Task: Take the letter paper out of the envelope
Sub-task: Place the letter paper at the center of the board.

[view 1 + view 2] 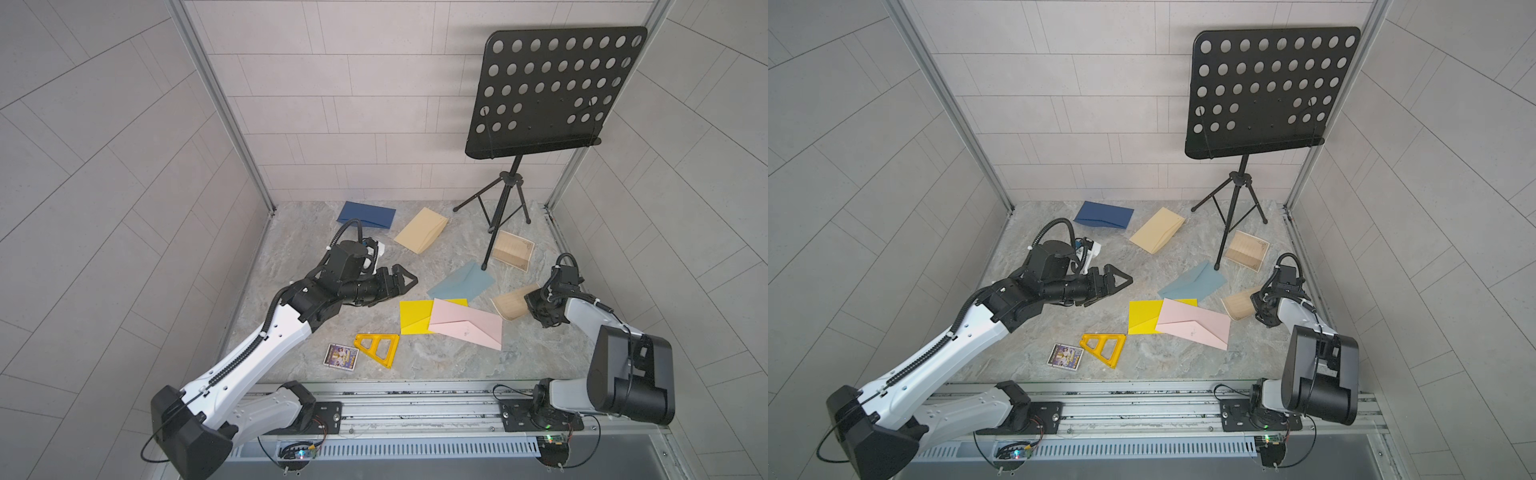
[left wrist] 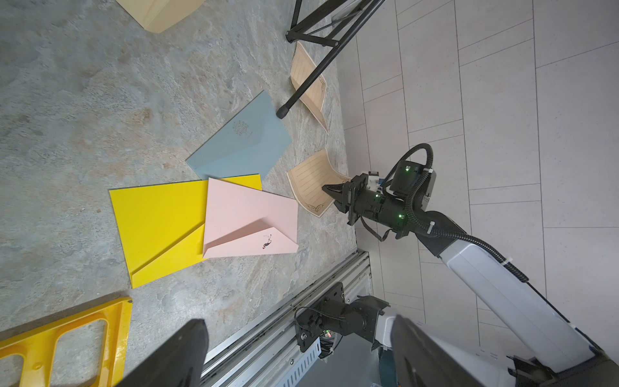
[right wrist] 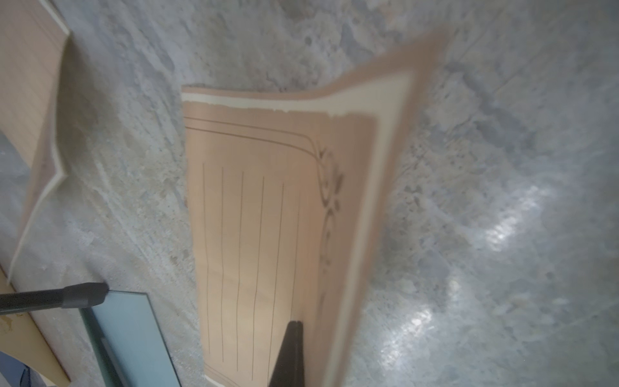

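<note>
My right gripper (image 1: 528,305) (image 2: 330,193) is shut on one edge of a tan lined letter paper (image 1: 512,306) (image 1: 1237,306) (image 3: 268,217), which curls and hangs just over the table at the right. The sheet is outside every envelope. Nearest to it lie the grey-blue envelope (image 1: 461,282) (image 2: 241,144), the pink envelope (image 1: 467,324) (image 2: 248,214) and the yellow envelope (image 1: 415,318) (image 2: 160,228). My left gripper (image 1: 411,282) (image 1: 1126,282) (image 2: 298,355) hovers open and empty left of the yellow one.
A dark blue envelope (image 1: 365,214) and a tan envelope (image 1: 422,230) lie at the back. A second lined sheet (image 1: 513,250) rests under a leg of the black music stand (image 1: 505,195). A yellow triangular frame (image 1: 378,347) and a small card (image 1: 340,355) sit near the front.
</note>
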`<state>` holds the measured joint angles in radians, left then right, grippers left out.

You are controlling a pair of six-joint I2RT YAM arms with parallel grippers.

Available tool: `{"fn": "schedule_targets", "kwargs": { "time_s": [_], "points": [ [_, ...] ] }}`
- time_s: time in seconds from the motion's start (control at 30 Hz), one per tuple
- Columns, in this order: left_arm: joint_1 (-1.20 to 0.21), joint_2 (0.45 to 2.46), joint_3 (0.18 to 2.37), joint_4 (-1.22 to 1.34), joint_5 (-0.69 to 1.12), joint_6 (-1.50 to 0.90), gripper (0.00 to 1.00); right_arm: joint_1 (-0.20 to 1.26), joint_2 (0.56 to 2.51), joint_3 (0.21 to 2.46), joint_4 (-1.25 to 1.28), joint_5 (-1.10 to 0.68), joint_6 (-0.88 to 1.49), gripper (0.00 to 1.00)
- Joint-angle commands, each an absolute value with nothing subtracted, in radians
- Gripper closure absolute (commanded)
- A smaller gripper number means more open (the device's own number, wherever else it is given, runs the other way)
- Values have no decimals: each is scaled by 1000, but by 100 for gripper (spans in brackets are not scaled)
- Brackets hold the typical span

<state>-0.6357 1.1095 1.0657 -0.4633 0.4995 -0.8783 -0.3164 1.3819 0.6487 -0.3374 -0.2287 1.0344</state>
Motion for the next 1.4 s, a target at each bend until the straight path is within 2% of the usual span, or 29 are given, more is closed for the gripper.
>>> {"fn": "schedule_targets", "kwargs": {
  "time_s": [0.0, 0.23, 0.37, 0.43, 0.87, 1.2, 1.3, 1.37],
  "points": [
    [-640, 1111, 1058, -456, 493, -872, 8, -328, 1403, 660, -347, -225, 1046, 100],
    [-640, 1115, 1070, -460, 481, -867, 8, -335, 1427, 687, -369, -220, 1014, 100],
    [-640, 1113, 1076, -457, 476, -866, 8, -334, 1419, 708, -401, -214, 999, 77],
    [-641, 1115, 1079, -457, 476, -867, 8, -334, 1411, 712, -421, -205, 999, 69],
    [-640, 1107, 1076, -483, 460, -874, 8, -278, 1242, 805, -621, -10, 1040, 42],
    [-641, 1147, 1073, -543, 445, -885, 9, -134, 1128, 946, -808, 167, 1053, 39],
    [-640, 1190, 1091, -604, 441, -901, 10, -37, 1098, 1005, -771, 175, 953, 43],
    [-640, 1221, 1091, -623, 450, -939, 13, 63, 1092, 1015, -679, 84, 816, 43]
  ]
}}
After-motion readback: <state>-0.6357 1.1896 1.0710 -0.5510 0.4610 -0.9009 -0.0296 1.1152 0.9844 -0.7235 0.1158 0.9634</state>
